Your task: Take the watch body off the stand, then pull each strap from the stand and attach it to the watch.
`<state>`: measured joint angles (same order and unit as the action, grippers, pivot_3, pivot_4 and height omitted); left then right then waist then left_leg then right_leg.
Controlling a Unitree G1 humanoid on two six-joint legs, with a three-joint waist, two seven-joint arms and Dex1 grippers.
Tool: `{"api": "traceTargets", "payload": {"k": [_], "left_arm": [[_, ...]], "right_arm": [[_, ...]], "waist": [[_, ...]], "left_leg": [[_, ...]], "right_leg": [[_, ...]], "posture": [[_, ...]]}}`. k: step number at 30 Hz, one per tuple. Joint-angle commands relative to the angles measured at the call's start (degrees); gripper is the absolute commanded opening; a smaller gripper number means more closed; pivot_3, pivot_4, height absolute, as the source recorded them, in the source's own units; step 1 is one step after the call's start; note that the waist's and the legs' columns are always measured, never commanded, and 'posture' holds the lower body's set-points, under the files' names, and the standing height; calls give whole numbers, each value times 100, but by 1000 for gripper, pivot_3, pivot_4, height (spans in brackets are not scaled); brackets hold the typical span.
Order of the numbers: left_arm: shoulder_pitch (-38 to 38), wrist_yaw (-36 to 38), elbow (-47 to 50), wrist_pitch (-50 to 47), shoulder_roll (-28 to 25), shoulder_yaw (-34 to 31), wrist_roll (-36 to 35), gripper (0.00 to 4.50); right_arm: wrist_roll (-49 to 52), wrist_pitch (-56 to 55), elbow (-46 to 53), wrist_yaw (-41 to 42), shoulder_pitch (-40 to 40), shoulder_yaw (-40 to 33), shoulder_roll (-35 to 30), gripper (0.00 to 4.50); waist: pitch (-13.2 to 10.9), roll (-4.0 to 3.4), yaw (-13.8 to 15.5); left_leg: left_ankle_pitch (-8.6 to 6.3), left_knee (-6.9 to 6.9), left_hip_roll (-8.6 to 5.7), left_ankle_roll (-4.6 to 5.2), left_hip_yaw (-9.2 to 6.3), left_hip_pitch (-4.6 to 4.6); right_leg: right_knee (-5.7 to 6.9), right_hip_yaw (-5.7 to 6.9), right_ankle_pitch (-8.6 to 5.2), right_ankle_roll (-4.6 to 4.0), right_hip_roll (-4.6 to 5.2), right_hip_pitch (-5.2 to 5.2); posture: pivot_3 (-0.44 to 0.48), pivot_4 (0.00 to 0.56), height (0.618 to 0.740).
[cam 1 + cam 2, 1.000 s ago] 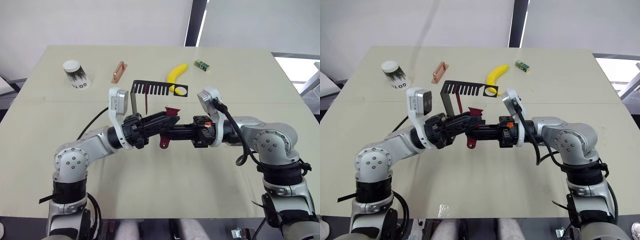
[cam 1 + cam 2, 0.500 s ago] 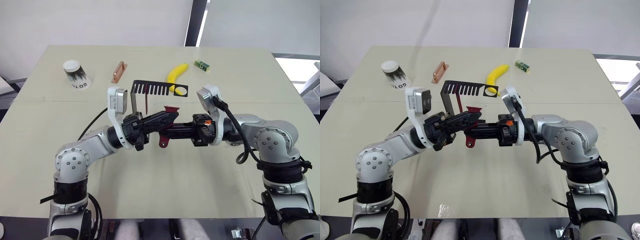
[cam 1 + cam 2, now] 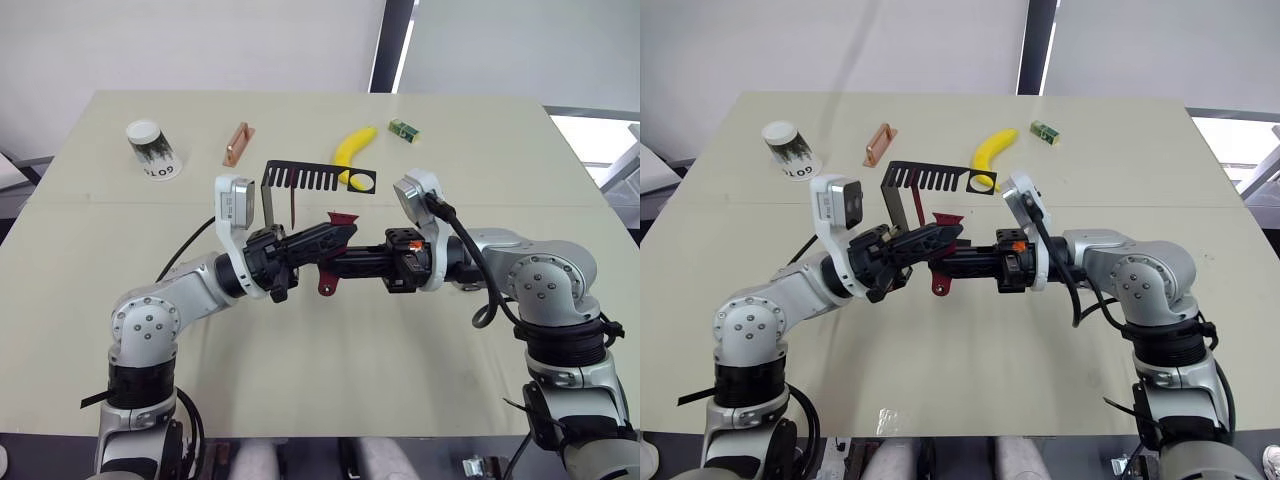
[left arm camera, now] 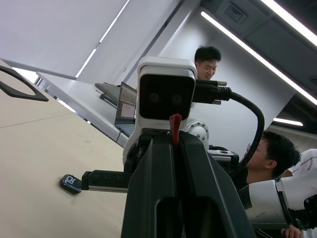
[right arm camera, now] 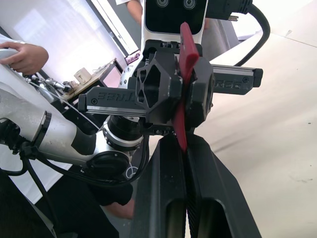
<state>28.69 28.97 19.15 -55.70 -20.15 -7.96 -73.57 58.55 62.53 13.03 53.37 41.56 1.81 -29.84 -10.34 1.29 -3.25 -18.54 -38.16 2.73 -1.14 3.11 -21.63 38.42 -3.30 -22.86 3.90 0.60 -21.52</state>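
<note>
Since a second ago the left gripper has closed on the dark red strap; the other things lie as before. On the table, the left gripper has its fingers closed flat on the strap, held above the surface. A second strap hangs from the stand behind. The right gripper meets it, fingers narrowed on the same strap's lower end. The watch body lies on the table.

Silver arms, white wrist cameras, black cables, 2 black-fingered hands
</note>
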Motion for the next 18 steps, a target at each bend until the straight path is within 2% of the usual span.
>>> {"api": "traceTargets", "payload": {"k": [1,18], "left_arm": [[-12,50,148,77,44,-9,-212,203],[37,69,103,120,143,-52,-345,91]], "right_arm": [[155,6,73,8,94,-219,-37,0],[183,-25,80,-55,110,-217,-4,0]], "waist": [[0,0,0],[0,0,0]], "left_leg": [[0,0,0,0,0,0],[0,1,0,0,0,-1]], "right_leg": [[0,0,0,0,0,0],[-4,0,0,0,0,0]], "posture": [[0,150,740],[0,150,740]]}}
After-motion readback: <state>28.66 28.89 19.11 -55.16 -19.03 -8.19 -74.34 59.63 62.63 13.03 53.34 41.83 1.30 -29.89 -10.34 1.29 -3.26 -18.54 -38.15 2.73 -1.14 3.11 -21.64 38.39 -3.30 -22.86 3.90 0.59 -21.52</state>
